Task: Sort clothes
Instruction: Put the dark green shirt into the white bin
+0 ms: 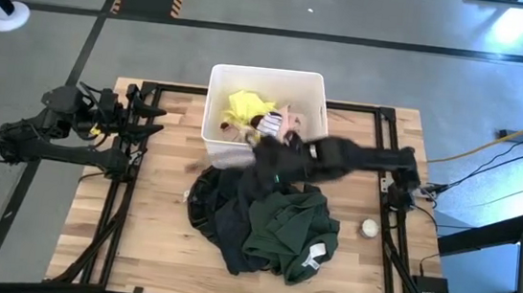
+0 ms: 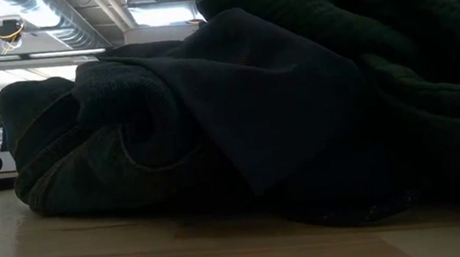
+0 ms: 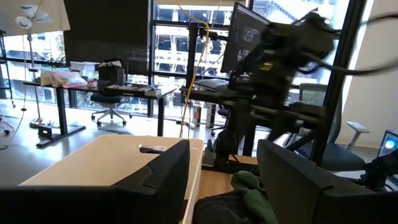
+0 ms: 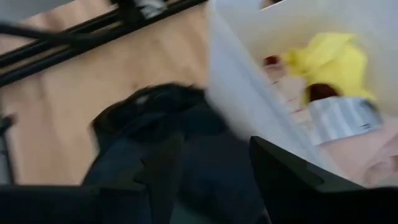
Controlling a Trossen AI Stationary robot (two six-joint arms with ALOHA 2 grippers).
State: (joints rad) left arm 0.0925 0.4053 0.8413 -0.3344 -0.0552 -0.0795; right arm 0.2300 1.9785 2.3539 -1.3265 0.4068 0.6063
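Note:
A heap of black and dark green clothes (image 1: 264,219) lies on the wooden table's middle and fills the low view (image 2: 254,117). Behind it stands a white bin (image 1: 216,104) holding a yellow garment (image 1: 244,106), a grey-white striped one (image 1: 268,123) and a pale pink one (image 1: 293,121). My right gripper (image 1: 263,154) hovers open over the heap's far edge, beside the bin's near wall (image 4: 249,106), with nothing between its fingers (image 4: 217,180). My left gripper (image 1: 153,122) waits open at the table's left (image 3: 224,174).
A small white ball (image 1: 369,228) lies on the table to the right of the heap. Black frame rails run along the table's left and right sides. Bare wood shows at the near left and around the heap.

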